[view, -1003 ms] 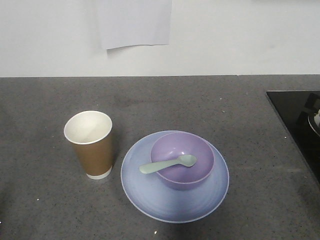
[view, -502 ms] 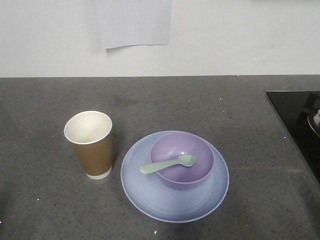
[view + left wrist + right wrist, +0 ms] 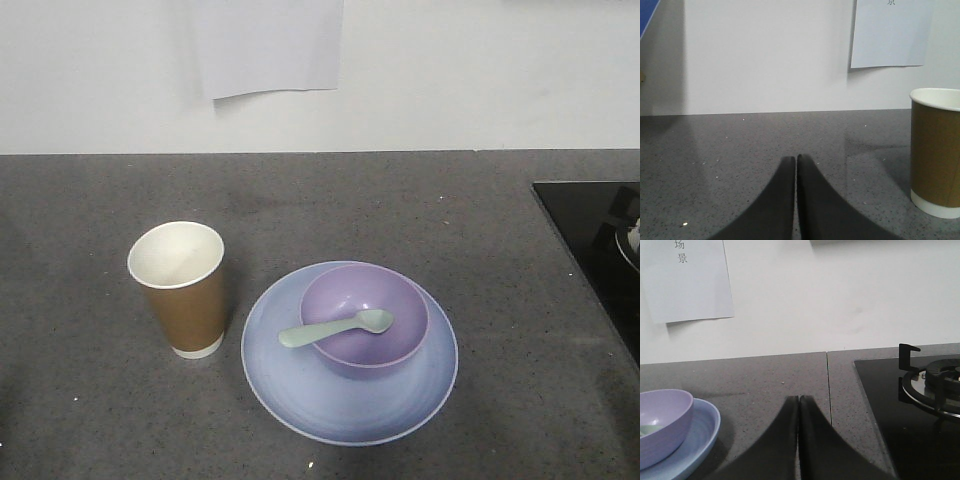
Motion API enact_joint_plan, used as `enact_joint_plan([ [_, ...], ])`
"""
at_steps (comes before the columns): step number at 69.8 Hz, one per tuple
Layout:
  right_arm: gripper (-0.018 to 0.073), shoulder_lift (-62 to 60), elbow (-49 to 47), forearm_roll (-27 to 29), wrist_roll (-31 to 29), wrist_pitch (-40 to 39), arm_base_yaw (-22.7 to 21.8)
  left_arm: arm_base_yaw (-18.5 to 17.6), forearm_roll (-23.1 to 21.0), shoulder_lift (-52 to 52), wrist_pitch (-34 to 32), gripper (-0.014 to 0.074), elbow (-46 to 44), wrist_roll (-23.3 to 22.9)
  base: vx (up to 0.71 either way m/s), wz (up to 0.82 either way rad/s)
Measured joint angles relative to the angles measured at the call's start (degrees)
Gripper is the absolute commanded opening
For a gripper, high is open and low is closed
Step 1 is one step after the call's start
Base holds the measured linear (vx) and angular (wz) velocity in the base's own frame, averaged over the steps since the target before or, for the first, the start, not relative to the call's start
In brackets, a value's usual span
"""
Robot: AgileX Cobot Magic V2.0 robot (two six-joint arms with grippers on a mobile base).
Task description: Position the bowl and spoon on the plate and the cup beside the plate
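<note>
A tall brown paper cup [image 3: 181, 289] with a white interior and white base band stands upright on the dark speckled table [image 3: 90, 400], left of the plate and just apart from it; nothing can be made out inside. To its right, the wide pale blue plate [image 3: 300, 385] carries a glossy lavender bowl [image 3: 366, 318], set toward the plate's far right. A small mint-green spoon [image 3: 335, 328] lies across the bowl, its oval head inside and its handle reaching out over the bowl's left rim above the plate. At the far right edge sits a black hob [image 3: 590, 230] with a burner grate. A sheet of paper [image 3: 268, 45] hangs on the white wall behind. In the wrist views, the left gripper [image 3: 796, 159] and the right gripper [image 3: 798, 398] each point forward, held level well above the table, with tips pressed together, holding nothing.
</note>
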Motion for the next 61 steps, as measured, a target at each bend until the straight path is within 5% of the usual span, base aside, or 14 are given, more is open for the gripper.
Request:
enact_joint_plan([
  [61, -0.0011, 0.0, 0.0, -0.49, 0.0, -0.12, 0.0, 0.0, 0.0, 0.0, 0.0, -0.0008, 0.0, 0.0, 0.0, 0.0],
])
